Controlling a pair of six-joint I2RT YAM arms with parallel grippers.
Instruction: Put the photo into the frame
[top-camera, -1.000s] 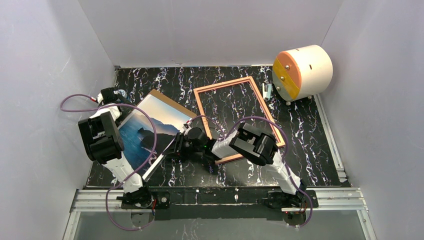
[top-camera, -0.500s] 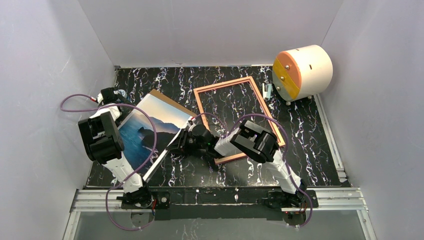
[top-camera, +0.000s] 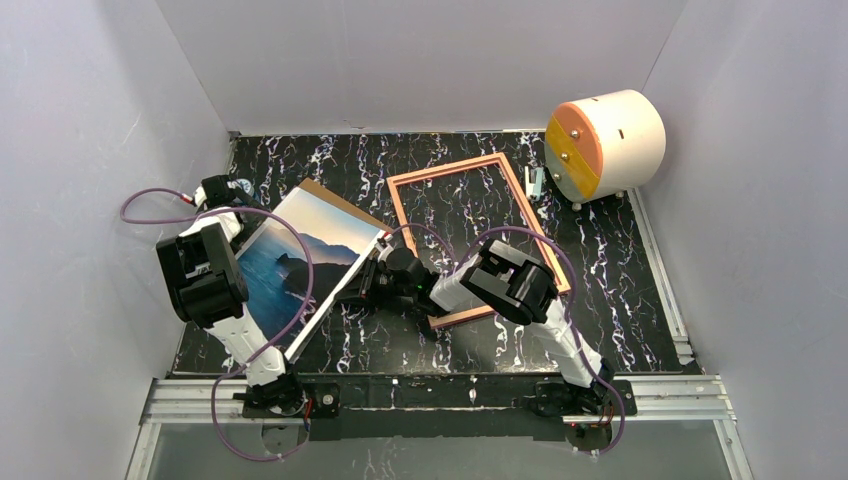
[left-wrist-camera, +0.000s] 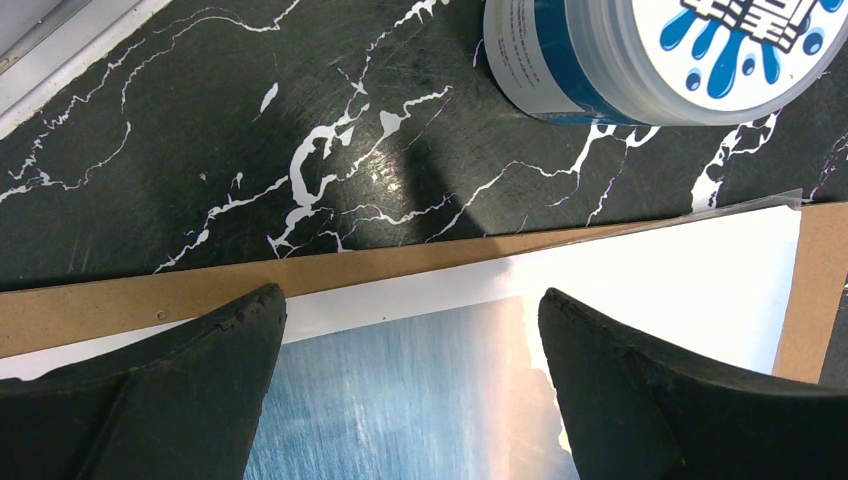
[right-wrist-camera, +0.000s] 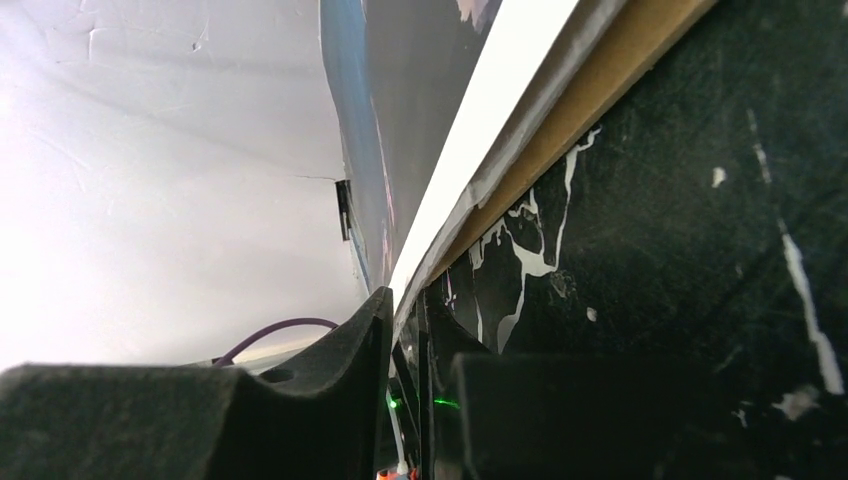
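None of the task was done as far as I could see. From the top camera, the frame (top-camera: 445, 170) lay empty on the table (top-camera: 640, 300), only the marbled surface showing through its opening. The photo (top-camera: 300, 250) lay just to its left, face up on the backing board (top-camera: 325, 190). My right gripper (top-camera: 362, 290) sat low at the photo's near-right edge, between print and frame, and my left gripper (top-camera: 217, 190) hung over the far-left corner. What was left, I judged, was to get the print off the board, carry it across and settle it inside the frame. A white drum with an orange face (top-camera: 605, 143) stood just beyond the frame's far-right corner, out of the route, I reckoned.

Through the left wrist camera, the fingers (left-wrist-camera: 180, 380) were spread wide and held nothing, poised above the photo's white border. A round tub with a blue-splashed lid (left-wrist-camera: 640, 50) stood just past the board's edge.

Through the right wrist camera, the fingers (right-wrist-camera: 300, 400) stood close together, with the photo's edge and the board's edge both running into the narrow gap. Whether they had clamped, and on the print alone or the board too, I could not tell. The board coming along was the snag I feared.
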